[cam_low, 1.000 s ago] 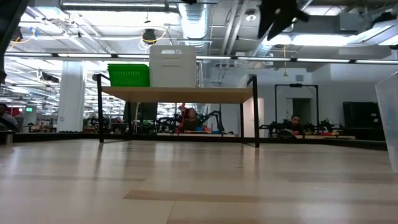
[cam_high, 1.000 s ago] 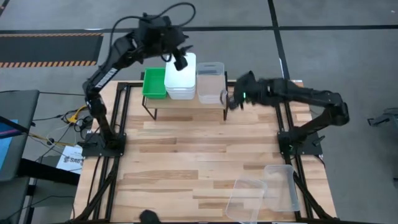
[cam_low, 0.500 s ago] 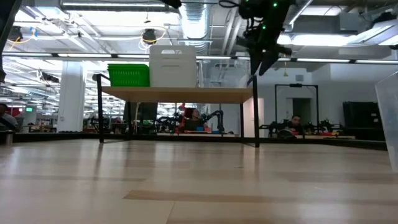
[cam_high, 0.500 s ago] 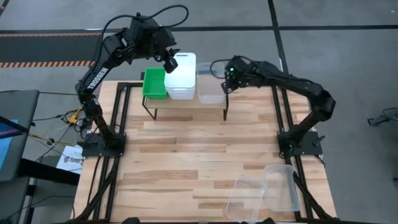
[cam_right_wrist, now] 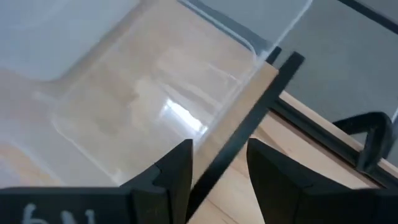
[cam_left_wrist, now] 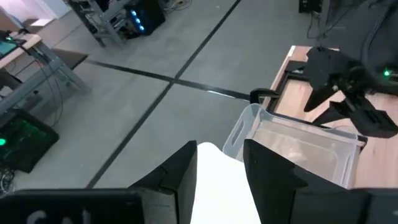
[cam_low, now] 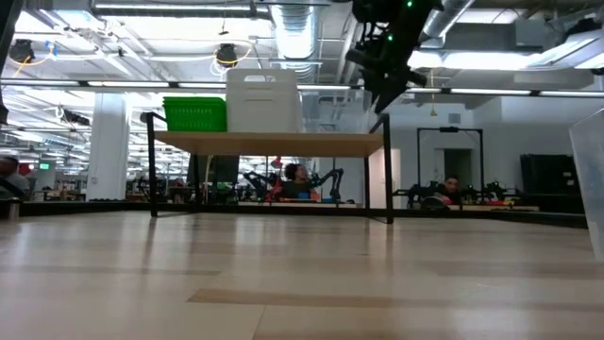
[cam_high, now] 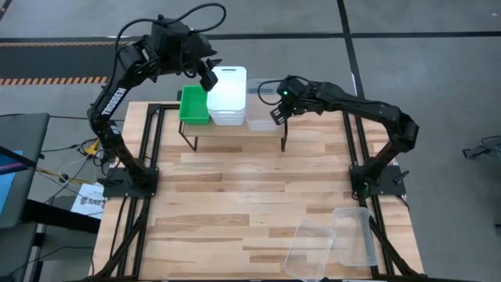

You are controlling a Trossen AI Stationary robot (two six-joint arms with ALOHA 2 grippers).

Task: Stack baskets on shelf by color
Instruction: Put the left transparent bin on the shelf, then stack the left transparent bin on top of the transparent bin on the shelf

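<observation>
The right gripper (cam_high: 275, 114), fingers spread and empty, hovers at the clear basket (cam_high: 263, 104) on the shelf (cam_high: 235, 129) at twelve o'clock of the worktop (cam_high: 235, 196) (left gripper (cam_high: 210, 81) spread above the white stack (cam_high: 228, 94)), and should square it gently.

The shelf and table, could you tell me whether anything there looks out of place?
Two clear baskets lie at the table's near right corner, overlapping and tilted, away from the shelf, where the green, white and one clear basket already sit.
</observation>
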